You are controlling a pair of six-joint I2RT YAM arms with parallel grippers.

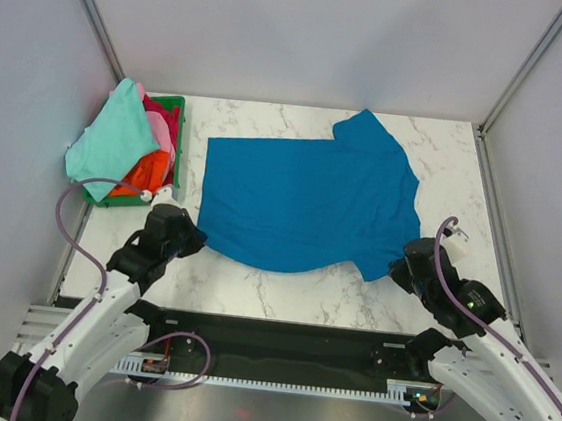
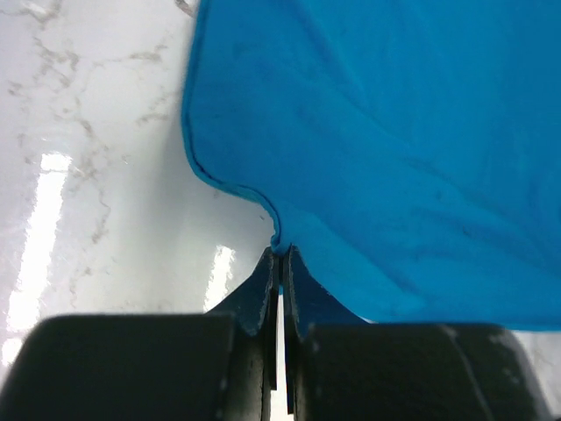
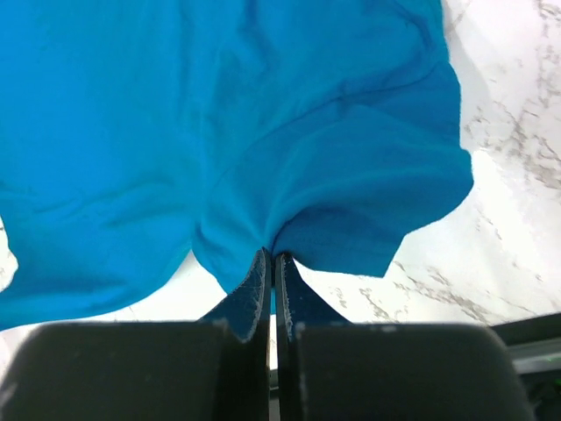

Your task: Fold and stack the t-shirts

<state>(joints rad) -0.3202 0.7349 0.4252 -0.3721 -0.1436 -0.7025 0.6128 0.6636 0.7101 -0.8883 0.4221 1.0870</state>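
Left gripper (image 1: pixel 187 233) and right gripper (image 1: pixel 401 269) both clamped on blue t-shirt (image 1: pixel 302 198), near edge (7 and 5 o'clock). Lift level, fold toward 12 o'clock.

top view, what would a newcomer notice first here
The big blue t-shirt spread flat across the middle of the marble table stands out first. The left gripper pinches its near left corner and the right gripper pinches its near right edge by the sleeve, both shut on the cloth. At the far left, a green basket overflows with a heap of coloured shirts.
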